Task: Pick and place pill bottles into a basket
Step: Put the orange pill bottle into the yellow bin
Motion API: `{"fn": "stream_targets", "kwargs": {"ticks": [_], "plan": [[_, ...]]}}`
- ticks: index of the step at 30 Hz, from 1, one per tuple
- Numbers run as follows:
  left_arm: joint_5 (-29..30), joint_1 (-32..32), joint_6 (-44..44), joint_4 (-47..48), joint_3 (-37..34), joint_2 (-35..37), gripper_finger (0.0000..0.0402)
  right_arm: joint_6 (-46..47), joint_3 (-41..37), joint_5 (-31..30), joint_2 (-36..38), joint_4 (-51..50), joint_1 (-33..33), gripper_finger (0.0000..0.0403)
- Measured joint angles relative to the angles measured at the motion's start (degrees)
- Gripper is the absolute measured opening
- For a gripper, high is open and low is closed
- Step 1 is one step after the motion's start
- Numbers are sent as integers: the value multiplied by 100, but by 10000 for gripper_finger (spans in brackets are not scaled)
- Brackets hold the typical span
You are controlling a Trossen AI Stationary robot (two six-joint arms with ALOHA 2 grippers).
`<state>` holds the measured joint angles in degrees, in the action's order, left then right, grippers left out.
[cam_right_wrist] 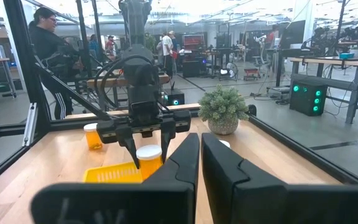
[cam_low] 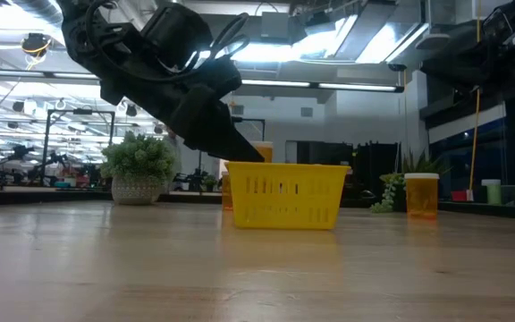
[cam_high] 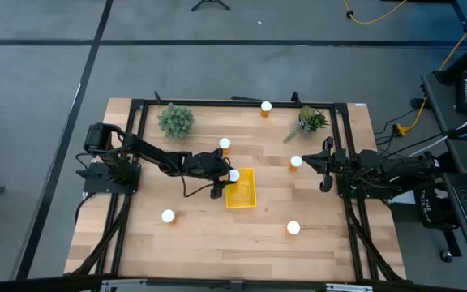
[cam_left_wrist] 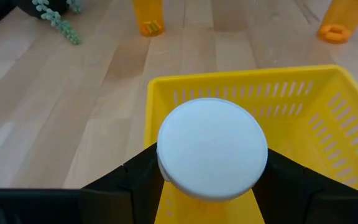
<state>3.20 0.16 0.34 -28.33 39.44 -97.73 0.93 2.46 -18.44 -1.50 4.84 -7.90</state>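
Orange translucent pill bottle [cam_left_wrist: 211, 149] with white cap stands upright, clamped in your left gripper [cam_high: 221, 180], directly over the yellow slatted basket's [cam_high: 244, 200] left edge; right gripper [cam_high: 326, 166] waits clenched, bench's right side

Both arms are matte black, built of chunky jointed segments on dark base blocks. The left arm [cam_high: 154, 156] carries loose black cables looping along its links; its left claw [cam_right_wrist: 145, 149] is a wide black crossbar with two slim dark fingers. The right claw [cam_right_wrist: 200, 163] has two broad, smooth black plastic fingers – flat-faced and wedge-shaped
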Motion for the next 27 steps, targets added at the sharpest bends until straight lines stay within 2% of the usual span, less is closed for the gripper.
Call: {"fn": "stream_targets", "kwargs": {"ticks": [27], "plan": [[26, 0, 45, 210, -1, 7, 208, -13, 0, 0, 1, -2, 0, 23]]}}
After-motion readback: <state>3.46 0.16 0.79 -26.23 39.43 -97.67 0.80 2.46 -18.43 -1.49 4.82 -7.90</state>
